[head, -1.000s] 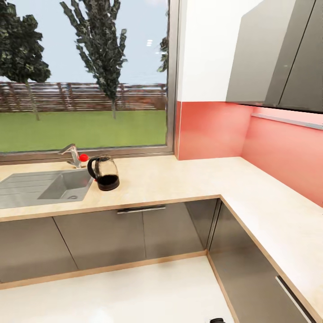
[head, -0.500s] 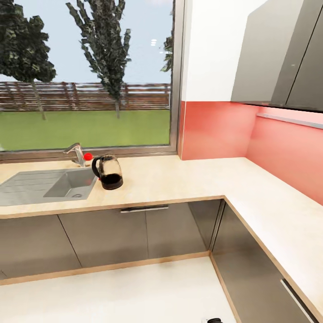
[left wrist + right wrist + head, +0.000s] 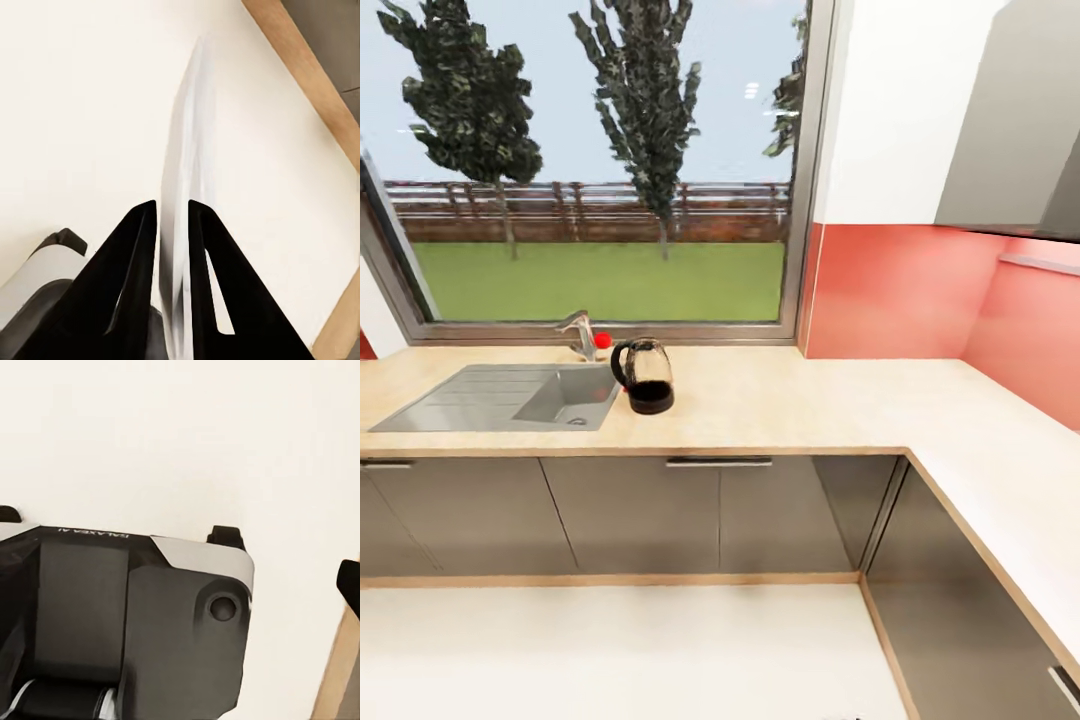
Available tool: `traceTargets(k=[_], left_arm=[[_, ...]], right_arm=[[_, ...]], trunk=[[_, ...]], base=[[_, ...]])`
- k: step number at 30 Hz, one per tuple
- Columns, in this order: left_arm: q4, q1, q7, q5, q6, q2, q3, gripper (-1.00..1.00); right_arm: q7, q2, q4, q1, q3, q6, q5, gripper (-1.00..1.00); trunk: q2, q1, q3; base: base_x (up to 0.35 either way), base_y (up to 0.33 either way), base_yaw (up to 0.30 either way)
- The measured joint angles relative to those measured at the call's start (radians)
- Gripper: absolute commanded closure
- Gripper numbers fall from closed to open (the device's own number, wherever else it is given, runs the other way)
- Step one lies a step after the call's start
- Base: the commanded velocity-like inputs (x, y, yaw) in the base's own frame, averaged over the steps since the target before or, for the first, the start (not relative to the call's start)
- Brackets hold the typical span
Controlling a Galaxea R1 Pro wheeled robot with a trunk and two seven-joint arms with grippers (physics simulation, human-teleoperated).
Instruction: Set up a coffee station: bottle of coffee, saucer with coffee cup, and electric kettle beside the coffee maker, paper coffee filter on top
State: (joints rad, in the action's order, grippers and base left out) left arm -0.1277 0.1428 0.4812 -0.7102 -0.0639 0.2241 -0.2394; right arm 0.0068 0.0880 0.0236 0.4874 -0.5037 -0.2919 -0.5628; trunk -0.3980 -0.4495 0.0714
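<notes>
Here we face an L-shaped counter [image 3: 780, 405] that runs under a wide window [image 3: 610, 170] and turns toward us along the right side. The electric kettle [image 3: 646, 375] stands upright on it, a glass body with a black handle and a dark base, just right of the sink [image 3: 510, 395] and about midway between the counter's front and back edges. The faucet [image 3: 580, 335] rises behind the sink's right end, and a small red knob [image 3: 603, 340] sits just beside it, between faucet and kettle. Grey cabinet doors [image 3: 660, 515] run below the counter, one of them with a dark bar handle [image 3: 718, 462]. A red backsplash [image 3: 900, 290] covers the wall to the right of the window, with a grey wall cabinet [image 3: 1010, 130] above it. The pale floor [image 3: 620, 650] spreads out in front of the cabinets.

In the left wrist view, our left end effector [image 3: 172, 217] has its two black fingers [image 3: 139, 247] drawn narrow on a thin, pale sheet seen edge-on, which we take to be the paper coffee filter [image 3: 184, 142]; it stands up between the fingers and reaches well past their tips. Below it lie the floor and a wooden plinth strip [image 3: 307, 75].

In the right wrist view we see a dark part of our own body [image 3: 127, 615] above the floor; we cannot tell how the right end effector's fingers are set.
</notes>
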Motion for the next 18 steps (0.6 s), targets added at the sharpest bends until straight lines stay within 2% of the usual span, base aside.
traceTargets(k=[6,8,18], left_arm=[[0.0,0.0,-0.041,0.002,-0.021,-0.006,0.001,1.0],[0.0,0.0,-0.089,0.007,-0.025,-0.01,0.007,1.0],[-0.001,0.0,-0.098,0.01,-0.026,-0.012,0.011,1.0]], right_arm=[[0.006,-0.012,0.0,-0.006,0.0,0.025,0.001,-1.0],[0.006,-0.013,0.0,-0.009,0.0,0.028,0.001,-1.0],[0.006,-0.013,0.0,-0.018,0.0,0.028,0.002,-1.0]], trunk=[[0.0,0.0,0.004],[0.0,0.0,0.005],[0.0,0.0,0.012]], base=[[0.0,0.0,0.269],[0.0,0.0,0.269],[0.0,0.0,0.269]])
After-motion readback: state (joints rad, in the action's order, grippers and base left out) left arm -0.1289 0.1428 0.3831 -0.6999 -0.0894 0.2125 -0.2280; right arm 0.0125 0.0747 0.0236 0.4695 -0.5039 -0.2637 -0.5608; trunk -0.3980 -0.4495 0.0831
